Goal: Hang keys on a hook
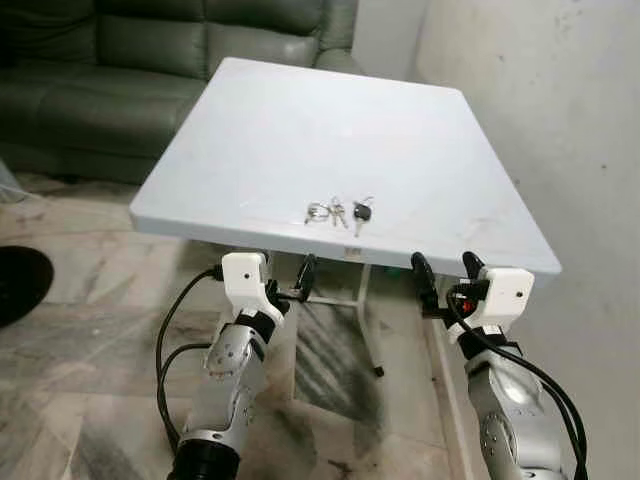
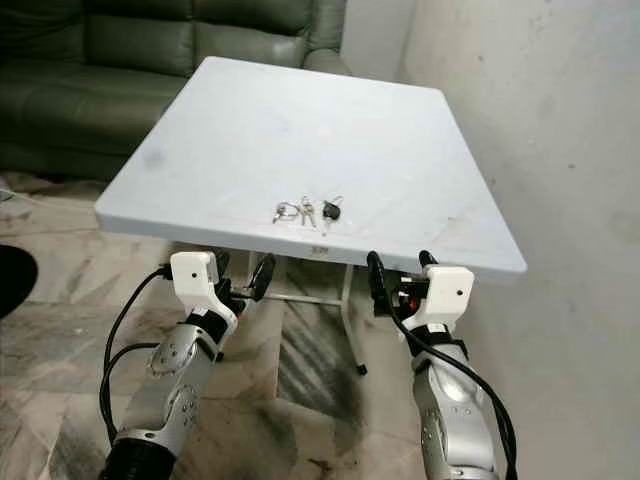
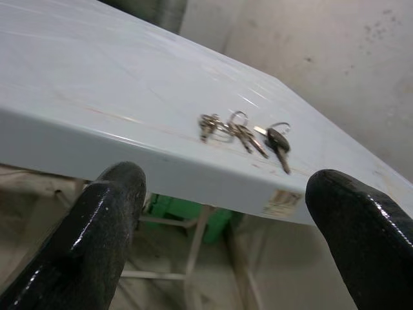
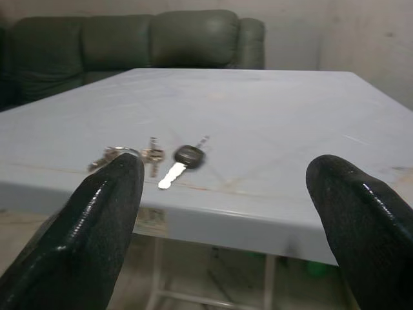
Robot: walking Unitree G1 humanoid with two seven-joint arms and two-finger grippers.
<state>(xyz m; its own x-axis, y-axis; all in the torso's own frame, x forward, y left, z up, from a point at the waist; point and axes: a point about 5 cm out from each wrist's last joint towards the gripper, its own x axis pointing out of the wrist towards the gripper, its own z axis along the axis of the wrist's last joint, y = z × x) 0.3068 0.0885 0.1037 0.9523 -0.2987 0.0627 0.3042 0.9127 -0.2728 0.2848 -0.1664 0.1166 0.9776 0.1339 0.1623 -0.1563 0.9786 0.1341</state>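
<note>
Lying flat near the front edge of a pale square table [image 1: 250, 140], a bunch of keys [image 1: 338, 212] is seen just beyond and between both grippers. The bunch is strung out along the table edge; the black-headed key [image 4: 182, 161] at its right end is laid with its blade toward the robot. The smaller keys and rings are tangled and hard to tell apart. The left gripper [image 1: 287, 279] is held spread apart and empty just in front of the table edge, ahead of the keys' left end. The right gripper [image 1: 445, 276] is likewise parted, nothing grasped. Both forearms are cut off by the frame. A green sofa [image 1: 120, 70] is partly hidden behind the table.
</note>
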